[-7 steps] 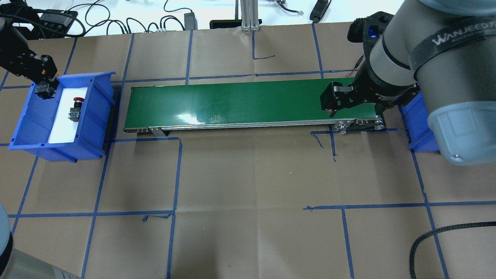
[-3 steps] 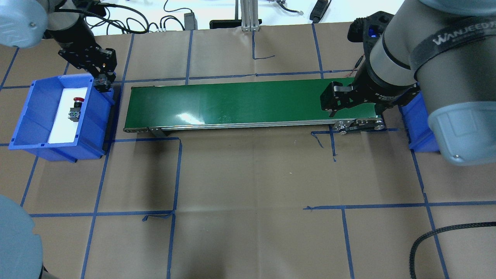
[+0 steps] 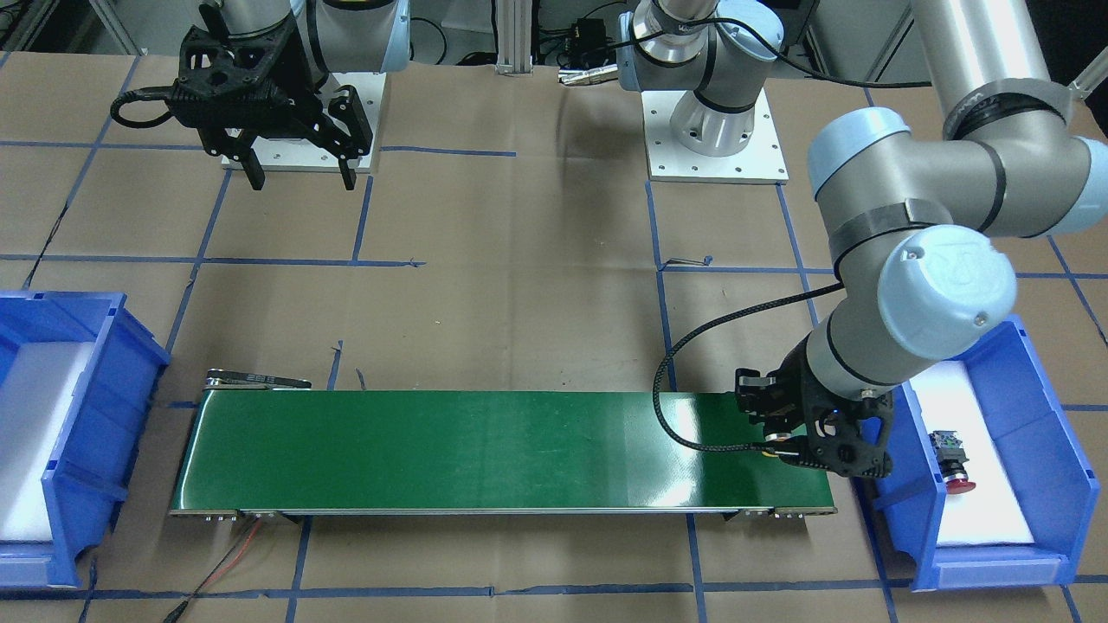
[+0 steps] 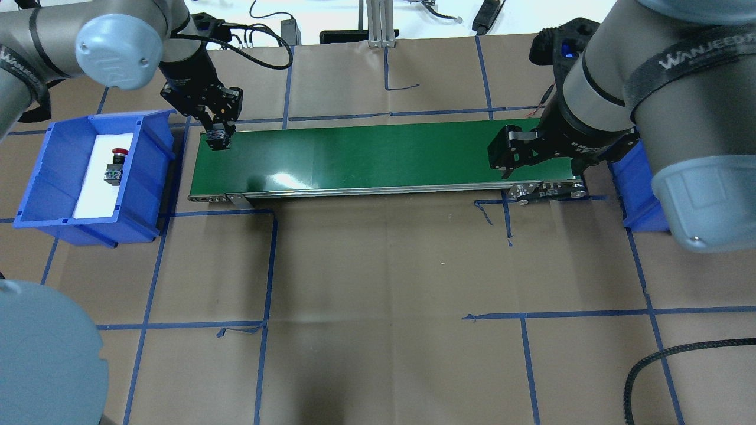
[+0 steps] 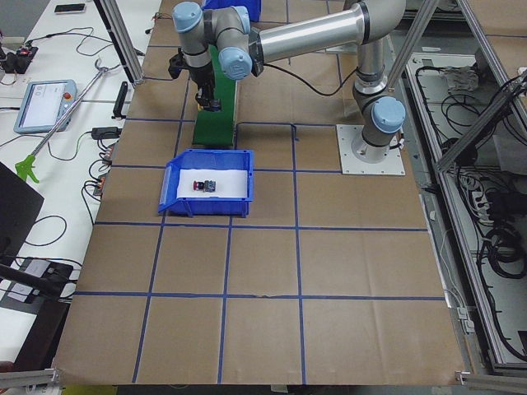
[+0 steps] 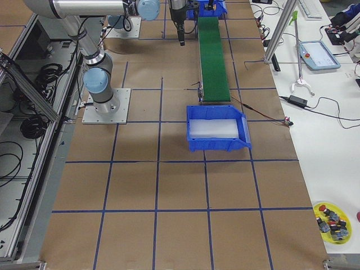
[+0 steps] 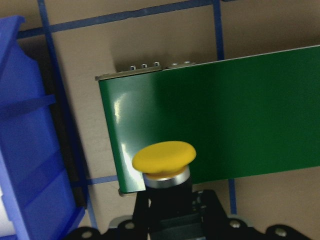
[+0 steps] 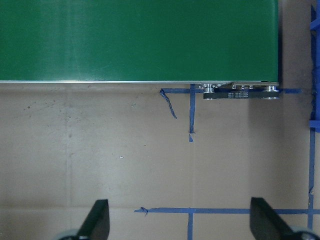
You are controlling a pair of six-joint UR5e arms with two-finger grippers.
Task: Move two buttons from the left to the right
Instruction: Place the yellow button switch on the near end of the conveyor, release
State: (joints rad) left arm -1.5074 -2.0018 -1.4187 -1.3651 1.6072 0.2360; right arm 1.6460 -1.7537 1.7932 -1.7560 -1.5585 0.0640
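Note:
My left gripper (image 4: 217,139) is shut on the yellow-capped button (image 7: 164,158) and holds it over the left end of the green conveyor belt (image 4: 384,154). In the front-facing view this gripper (image 3: 815,443) is at the belt's right end. The red-capped button (image 4: 116,164) lies on white foam in the left blue bin (image 4: 35,198); it also shows in the front-facing view (image 3: 950,463). My right gripper (image 3: 300,177) is open and empty, held high near the belt's right end (image 4: 507,167). Its two fingers (image 8: 97,220) frame bare paper.
The right blue bin (image 3: 95,389), lined with white foam, stands past the belt's right end (image 6: 219,140). Brown paper with blue tape lines covers the table (image 4: 384,265). A black cable (image 4: 661,357) lies at the front right. A yellow plate of spare buttons (image 6: 332,221) sits on a side table.
My left gripper has moved right, out of the left bin and onto the left end of the belt, carrying the yellow button. The right arm has not moved.

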